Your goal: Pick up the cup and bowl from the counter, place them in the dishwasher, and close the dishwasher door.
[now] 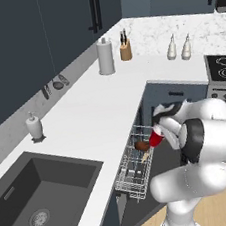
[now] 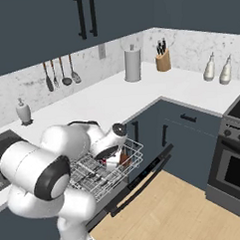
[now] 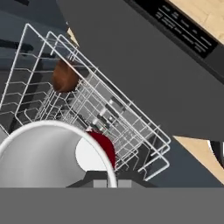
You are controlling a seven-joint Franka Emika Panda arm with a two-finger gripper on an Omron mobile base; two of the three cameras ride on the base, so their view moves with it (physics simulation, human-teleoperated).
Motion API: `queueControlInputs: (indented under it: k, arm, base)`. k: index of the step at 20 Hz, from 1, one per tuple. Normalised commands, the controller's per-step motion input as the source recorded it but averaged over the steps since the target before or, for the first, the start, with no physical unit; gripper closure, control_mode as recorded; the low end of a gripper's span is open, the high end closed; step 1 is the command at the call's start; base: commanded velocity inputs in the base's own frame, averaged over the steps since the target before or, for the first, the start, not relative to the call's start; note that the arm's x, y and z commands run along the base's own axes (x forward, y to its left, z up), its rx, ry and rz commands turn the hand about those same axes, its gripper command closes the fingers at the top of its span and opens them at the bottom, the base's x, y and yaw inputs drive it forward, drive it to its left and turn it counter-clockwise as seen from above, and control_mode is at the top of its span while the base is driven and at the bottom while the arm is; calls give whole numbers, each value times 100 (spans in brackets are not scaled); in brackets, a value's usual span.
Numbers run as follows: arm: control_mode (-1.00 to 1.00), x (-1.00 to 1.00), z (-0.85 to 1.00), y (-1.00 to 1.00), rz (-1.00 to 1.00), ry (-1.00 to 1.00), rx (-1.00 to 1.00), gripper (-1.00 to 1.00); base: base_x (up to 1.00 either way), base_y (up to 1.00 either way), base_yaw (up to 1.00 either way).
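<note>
The gripper [image 1: 158,130] is holding the red cup [image 1: 155,138] clamped above the dishwasher's wire rack [image 1: 134,168] – the brown bowl [image 1: 141,145] already lying at its 9 o'clock – so lowering and releasing is coming next.

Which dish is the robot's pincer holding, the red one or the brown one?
The red cup, gripped in the pincer above the rack. The brown bowl already sits in it, untouched.

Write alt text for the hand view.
The red cup, white inside facing the camera, is held over the dishwasher's pulled-out silver wire rack. The brown bowl already sits in the rack, and the open dishwasher door lies beyond it.
</note>
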Motion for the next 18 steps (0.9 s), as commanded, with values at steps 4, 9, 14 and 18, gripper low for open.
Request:
queueControlInputs:
  k: [4,9,14,18]
  arm:
    - [-100,16,-59,5,0,18,27,100]
    - [-100,19,-62,33,-3,12,21,100]
    - [-100,38,-57,54,-6,8,16,100]
    - [-100,55,-60,33,-7,10,9,100]
  base:
    - [0,0,0]
    - [0,0,0]
    - [0,0,0]
    - [0,0,0]
